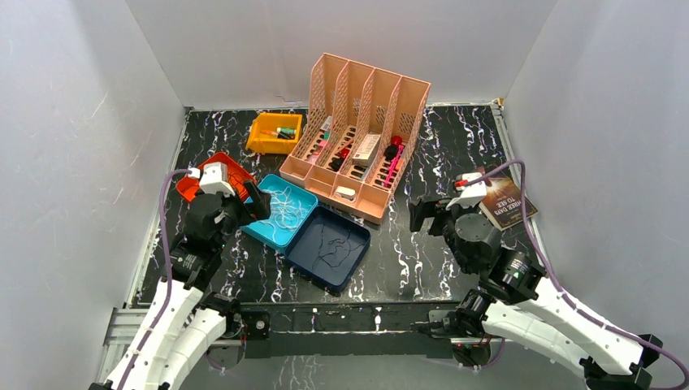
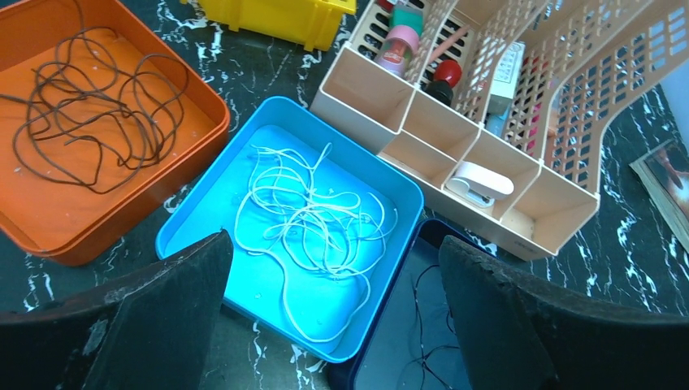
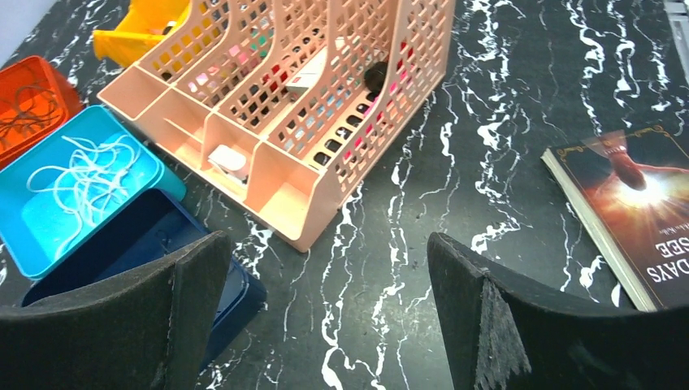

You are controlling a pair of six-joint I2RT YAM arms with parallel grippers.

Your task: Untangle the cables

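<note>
From above, the black marbled bench [image 1: 406, 260] carries three shallow trays in a diagonal row on its left half. The orange tray [image 1: 233, 162] is farthest left, partly hidden under the left arm. The light blue tray [image 1: 264, 229] touches the dark blue tray [image 1: 357, 245]. White cables [image 1: 284, 210] lie in a loose pile in the light blue tray, and thin black cables [image 1: 335, 244] lie in the dark blue one. The left claw [image 1: 244, 201] hangs over the near edges of the orange and light blue trays. The right claw [image 1: 429, 215] hangs over bare bench to the right of the trays. A pink file organiser [image 1: 357, 138] stands behind the trays, a yellow bin [image 1: 260, 144] sits to its left, and a book [image 1: 508, 203] lies by the right arm.

In the left wrist view, the left claw is released. Its fingers [image 2: 154, 325] are spread wide, with nothing between them. Below them lie the white cables [image 2: 313, 215], curled over one another in their tray. Brown cables [image 2: 89, 122] loop in the orange tray [image 2: 122, 236]. A few black strands [image 2: 426, 325] show in the dark blue tray.

In the right wrist view, the right claw is also released, and its fingers [image 3: 552, 341] are wide apart and empty above bare bench. The organiser [image 3: 301, 187] is ahead, the book [image 3: 634, 211] is to the right, and all three trays are well off to the left.
</note>
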